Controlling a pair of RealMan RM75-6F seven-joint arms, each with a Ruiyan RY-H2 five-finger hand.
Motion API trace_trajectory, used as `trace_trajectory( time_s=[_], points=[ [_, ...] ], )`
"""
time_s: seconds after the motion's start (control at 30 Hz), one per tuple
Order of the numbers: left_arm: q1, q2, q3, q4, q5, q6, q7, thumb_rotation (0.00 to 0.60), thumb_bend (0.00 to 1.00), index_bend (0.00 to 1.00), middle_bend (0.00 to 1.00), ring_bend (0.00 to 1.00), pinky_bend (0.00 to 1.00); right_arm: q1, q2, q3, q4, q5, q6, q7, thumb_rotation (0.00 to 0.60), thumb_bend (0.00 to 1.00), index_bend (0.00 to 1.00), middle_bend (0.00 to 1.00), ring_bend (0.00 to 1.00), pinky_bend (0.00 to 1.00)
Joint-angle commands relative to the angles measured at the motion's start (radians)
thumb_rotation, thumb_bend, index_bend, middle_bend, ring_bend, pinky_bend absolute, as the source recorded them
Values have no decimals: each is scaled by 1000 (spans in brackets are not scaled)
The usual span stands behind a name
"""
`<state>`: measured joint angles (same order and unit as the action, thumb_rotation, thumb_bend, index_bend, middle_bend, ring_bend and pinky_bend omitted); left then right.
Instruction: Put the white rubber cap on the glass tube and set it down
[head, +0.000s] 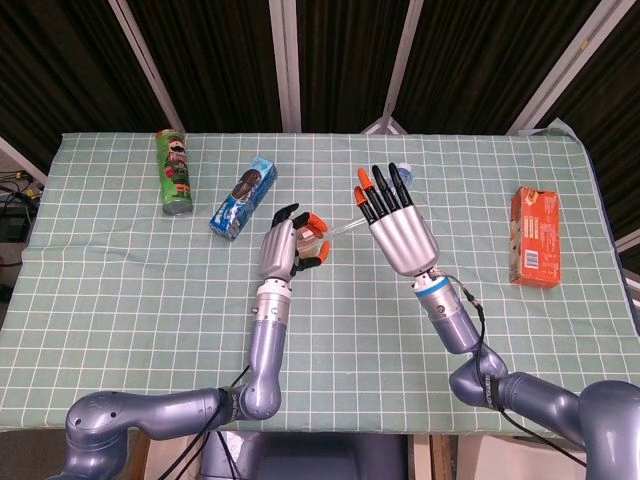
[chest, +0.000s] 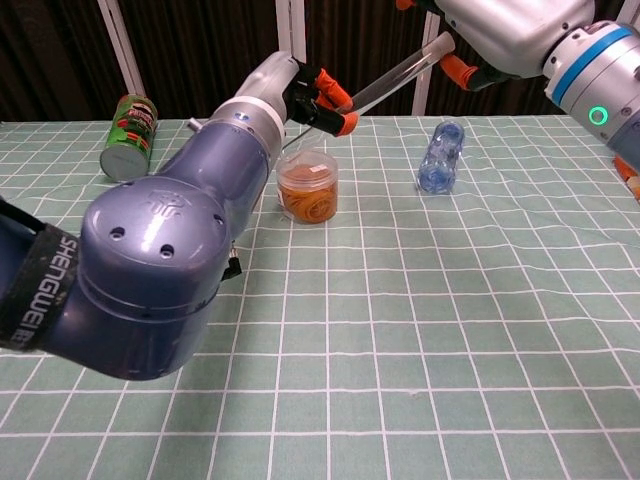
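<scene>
The tube (chest: 400, 75) is showing as a clear, slender glass cylinder, tilted, with its upper end toward the right hand (chest: 500, 35) and its lower end at the left hand (chest: 318, 95). It is hanging in the air above and behind the jar (chest: 308, 187), well clear of the cloth (chest: 400, 350). The right hand is opening its orange-tipped fingers at the tube's upper end. The left hand is closing its fingertips around the tube's lower end; the cap is probably inside that pinch, but the fingers are hiding it and it cannot be confirmed. In the head view the tube (head: 345, 229) is spanning the gap between the left hand (head: 290, 246) and the right hand (head: 398, 225).

The jar is standing upright directly below the left hand, its clear wall showing coiled orange-brown bands inside and a lid on top. The bottle (chest: 441, 155) is lying to the right of the jar, clear blue plastic; its contents cannot be read. The can (chest: 128, 135) is lying to the left of the jar, end-on to the chest camera.
</scene>
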<state>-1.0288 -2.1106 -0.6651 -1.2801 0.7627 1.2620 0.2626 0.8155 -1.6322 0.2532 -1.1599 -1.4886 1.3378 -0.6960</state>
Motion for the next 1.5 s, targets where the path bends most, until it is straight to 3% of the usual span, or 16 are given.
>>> trace_trajectory(
  time_s=[0.03,0.47,1.1,1.5],
  points=[
    [2,1,6,-4,11,0,-8,600,793,544,504,109,0,-4,5,-1,-9,4,-2,-6,600,495,177,75,18,88],
    [56,41,74,-77,84,18,-27,600,793,545,504,108,0,-42,40,4,-48,42,4,-48,600,495,136,51,6,87],
    [230,147,253,-252,176,67,-39,600,794,546,508,108,0,-119,142,7,-170,78,47,-93,600,495,134,50,6,87],
    [306,152,370,-210,207,44,-44,600,794,547,507,109,0,-143,180,15,-232,87,66,-113,600,495,134,50,6,87]
  ],
)
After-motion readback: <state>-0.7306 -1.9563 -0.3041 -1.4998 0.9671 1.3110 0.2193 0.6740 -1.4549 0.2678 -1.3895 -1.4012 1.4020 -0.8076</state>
